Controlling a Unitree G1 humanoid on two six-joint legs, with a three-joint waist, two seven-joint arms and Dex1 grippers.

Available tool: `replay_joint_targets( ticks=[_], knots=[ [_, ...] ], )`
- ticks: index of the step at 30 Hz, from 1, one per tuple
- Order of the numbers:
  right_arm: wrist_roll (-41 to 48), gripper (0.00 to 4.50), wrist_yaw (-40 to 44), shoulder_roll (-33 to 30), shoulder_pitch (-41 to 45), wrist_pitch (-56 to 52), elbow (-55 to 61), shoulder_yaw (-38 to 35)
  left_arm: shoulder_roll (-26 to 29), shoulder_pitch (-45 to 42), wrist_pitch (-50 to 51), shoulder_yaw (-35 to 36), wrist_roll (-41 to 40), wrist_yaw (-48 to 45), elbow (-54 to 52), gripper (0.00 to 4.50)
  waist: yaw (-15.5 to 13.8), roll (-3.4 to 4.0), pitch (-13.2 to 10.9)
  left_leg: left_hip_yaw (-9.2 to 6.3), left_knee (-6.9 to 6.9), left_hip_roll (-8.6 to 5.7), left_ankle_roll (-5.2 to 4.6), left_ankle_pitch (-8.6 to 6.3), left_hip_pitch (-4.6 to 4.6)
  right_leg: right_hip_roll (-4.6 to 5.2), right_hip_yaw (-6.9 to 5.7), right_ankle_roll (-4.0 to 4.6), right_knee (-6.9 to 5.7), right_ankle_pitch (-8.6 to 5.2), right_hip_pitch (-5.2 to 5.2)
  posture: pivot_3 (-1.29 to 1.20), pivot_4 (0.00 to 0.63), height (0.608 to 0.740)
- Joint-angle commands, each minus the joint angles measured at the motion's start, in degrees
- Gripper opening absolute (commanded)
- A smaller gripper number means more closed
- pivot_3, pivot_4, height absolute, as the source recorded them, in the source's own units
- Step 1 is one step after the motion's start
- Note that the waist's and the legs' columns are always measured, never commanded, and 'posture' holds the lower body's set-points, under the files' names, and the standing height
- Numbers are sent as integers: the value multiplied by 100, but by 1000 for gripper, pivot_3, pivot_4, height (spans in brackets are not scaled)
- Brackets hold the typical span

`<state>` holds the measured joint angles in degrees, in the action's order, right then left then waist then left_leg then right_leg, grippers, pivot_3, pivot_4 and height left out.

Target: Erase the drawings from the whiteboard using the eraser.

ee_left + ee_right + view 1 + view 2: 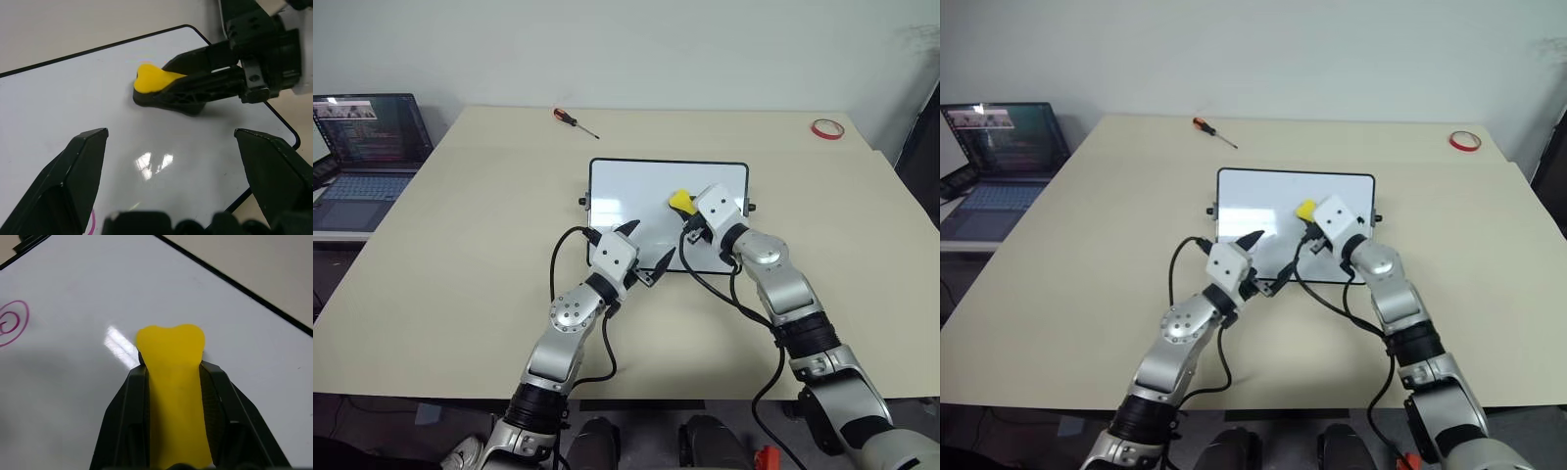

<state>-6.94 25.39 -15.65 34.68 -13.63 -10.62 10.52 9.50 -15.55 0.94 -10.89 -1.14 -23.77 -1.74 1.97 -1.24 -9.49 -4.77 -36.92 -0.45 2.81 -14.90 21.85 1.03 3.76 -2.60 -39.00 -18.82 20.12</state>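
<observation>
The whiteboard (626,191) lies flat in the middle of the table, its black frame showing at the far edge. My right gripper (686,211) is shut on the yellow eraser (680,200), whose dark underside rests on the board's right part (151,81). In the right wrist view the eraser (173,377) sits between the two black fingers (124,406). One of the drawings, a pink spiral circle (11,323), lies to the side of it. My left gripper (646,245) hovers open over the board's near edge with nothing between its fingers (73,171).
An open laptop (367,147) stands on a side surface at the far left. A screwdriver (576,120) lies behind the board, and a red tape ring (827,128) sits at the far right of the beige table (460,245). Black cables hang from both wrists.
</observation>
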Motion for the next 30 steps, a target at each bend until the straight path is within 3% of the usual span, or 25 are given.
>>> replay_joint_targets(
  ticks=[1, 10, 22, 25, 30],
  knots=[
    [90, 1092, 48, -106, -296, -365, 192, -122, 0, -3, -22, 11, -22, 5, -277, 4500, -10, 0, 0, 0, 0, 0, 0, 0, 1, 0, 0, 0, 1, 0, 0, 0, 150, 740],
    [398, 1092, -339, 50, -329, -162, 541, -533, 117, -2, -29, 123, -41, 26, -312, 4500, -14, 1, -8, -1, 3, -1, 0, 0, 14, 0, 0, 0, 4, 0, 12, 0, 150, 740],
    [521, 1092, -76, -135, -812, 179, 1184, -482, 417, 1524, -121, 439, 37, 360, -1284, 4500, -14, 11, -22, 2, 12, 1, 0, -1, 36, 3, 16, 1, 15, -3, 33, 0, 150, 740],
    [481, 1092, 27, -100, -990, 459, 1282, -303, 315, 2067, -549, 678, 61, 675, -1056, 4500, -7, 12, -23, 0, 10, 1, 0, -1, 56, 3, 16, 1, 13, -3, 49, 0, 150, 740],
    [399, 1092, 51, 163, -879, 855, 1124, 5, 256, 2089, -823, 804, 182, 971, -898, 4500, -13, 14, -26, 1, 8, 3, 1, 0, 79, 2, 16, 2, 3, -3, 79, 0, 150, 740]
  ],
)
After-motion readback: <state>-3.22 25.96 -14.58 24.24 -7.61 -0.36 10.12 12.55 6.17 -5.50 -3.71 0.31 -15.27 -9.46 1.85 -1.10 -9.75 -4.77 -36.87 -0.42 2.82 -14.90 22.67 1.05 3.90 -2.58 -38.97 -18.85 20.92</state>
